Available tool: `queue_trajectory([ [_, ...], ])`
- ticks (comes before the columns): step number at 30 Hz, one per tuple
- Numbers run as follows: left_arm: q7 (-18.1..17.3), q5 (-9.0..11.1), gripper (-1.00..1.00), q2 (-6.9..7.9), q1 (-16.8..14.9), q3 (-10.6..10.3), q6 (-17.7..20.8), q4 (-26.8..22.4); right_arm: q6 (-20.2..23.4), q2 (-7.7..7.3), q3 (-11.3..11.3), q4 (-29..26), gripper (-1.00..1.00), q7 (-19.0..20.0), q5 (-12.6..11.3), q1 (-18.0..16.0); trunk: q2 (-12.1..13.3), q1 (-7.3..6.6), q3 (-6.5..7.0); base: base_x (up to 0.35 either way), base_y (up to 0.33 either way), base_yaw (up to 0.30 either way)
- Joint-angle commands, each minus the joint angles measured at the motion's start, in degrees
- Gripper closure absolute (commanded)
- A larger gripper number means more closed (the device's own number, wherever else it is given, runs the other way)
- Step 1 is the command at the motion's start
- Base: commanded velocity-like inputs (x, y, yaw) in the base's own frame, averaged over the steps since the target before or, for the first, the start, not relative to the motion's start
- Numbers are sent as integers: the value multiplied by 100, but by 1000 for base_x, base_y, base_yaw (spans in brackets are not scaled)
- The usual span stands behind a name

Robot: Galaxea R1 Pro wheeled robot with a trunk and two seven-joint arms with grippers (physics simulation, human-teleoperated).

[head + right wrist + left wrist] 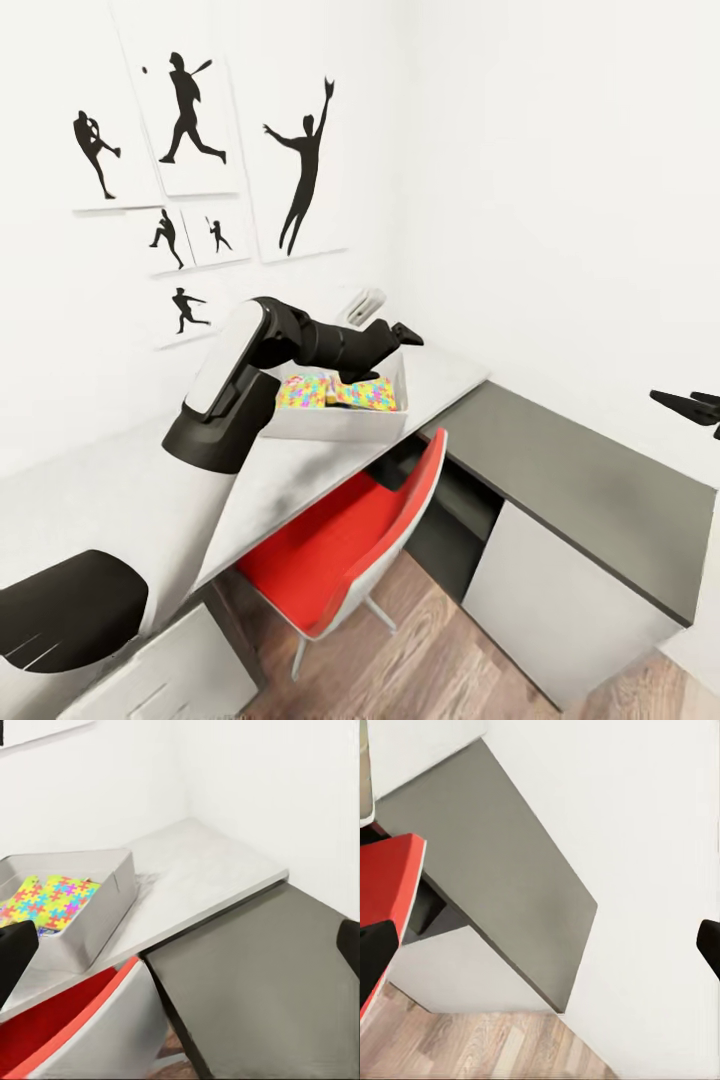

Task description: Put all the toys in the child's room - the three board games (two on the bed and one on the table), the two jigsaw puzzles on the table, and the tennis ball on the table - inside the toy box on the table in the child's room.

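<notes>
Inside the toy box point(340, 422), left arm point(300, 345) partly hides jigsaw puzzles point(335, 393).

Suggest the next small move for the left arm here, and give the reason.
Probably lift the left gripper up and back from the toy box. It hangs off to the side of the box, and both puzzles already lie inside. I cannot tell whether its fingers are open, and no other toy shows on the table.

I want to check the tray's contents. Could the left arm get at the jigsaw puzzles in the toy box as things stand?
Probably yes: the left gripper hangs off to the side of the open toy box, and the jigsaw puzzles lie uncovered on top.
</notes>
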Motion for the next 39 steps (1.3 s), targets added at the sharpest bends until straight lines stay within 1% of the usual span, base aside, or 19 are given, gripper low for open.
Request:
queue_trajectory([
  [1,57,42,-100,-7,-2,3,11,-2,38,1,-9,-3,-100,56,51,-9,-5,-3,2,-330,0,-151],
  [3,53,40,-100,-19,2,1,11,3,35,0,-13,-3,-100,54,51,-9,-5,-3,20,-330,0,-150],
  [4,25,36,-100,-72,-18,-10,10,6,24,-34,-60,-3,-100,43,51,-9,-5,-3,29,-330,0,-149],
  [6,6,31,-100,-113,-27,-81,6,7,2,-50,-141,-2,-100,35,55,-5,-5,-3,47,-330,0,-149],
  [8,-6,21,-100,-136,-28,-201,-83,7,-15,-60,-285,-2,-100,35,58,15,-5,-3,64,-330,0,-148],
  [10,-16,24,-100,-149,-63,-391,-318,8,-32,-84,-473,-2,-100,36,62,111,-5,-3,82,-330,0,-144],
  [12,-20,30,-100,-158,-128,-482,-433,8,-40,-105,-547,-1,-100,40,65,209,-5,-3,100,-329,0,-141],
  [17,-23,33,-100,-166,-194,-569,-539,8,-55,-141,-609,-3,-100,50,68,329,-5,-3,144,-329,0,-138],
  [24,-23,16,-100,-160,-201,-591,-559,8,-85,-131,-598,-1,-100,42,69,357,-5,-3,186,-329,0,-90],
  [28,-23,12,-100,-159,-198,-597,-561,8,-617,-93,-598,2,-100,56,66,359,-5,-3,190,-329,0,-14],
  [31,-23,12,-100,-158,-197,-598,-561,8,-732,-82,-634,3,-100,57,64,360,-5,-3,192,-329,0,-23],
  [33,-23,11,-100,-158,-196,-598,-560,8,-636,-81,-681,0,-100,55,62,360,-5,-3,200,-329,0,-106],
  [37,-23,11,-100,-159,-183,-610,-554,2,-232,-111,-723,0,-100,44,71,360,-5,-3,224,-257,0,-173],
  [38,-23,11,-100,-159,-180,-636,-554,1,-153,-120,-724,1,-100,37,81,360,-5,-3,230,-128,0,-193],
  [39,-23,9,-100,-159,-177,-748,-554,2,37,-135,-723,3,-100,17,107,360,-5,-3,237,-82,0,-199],
])
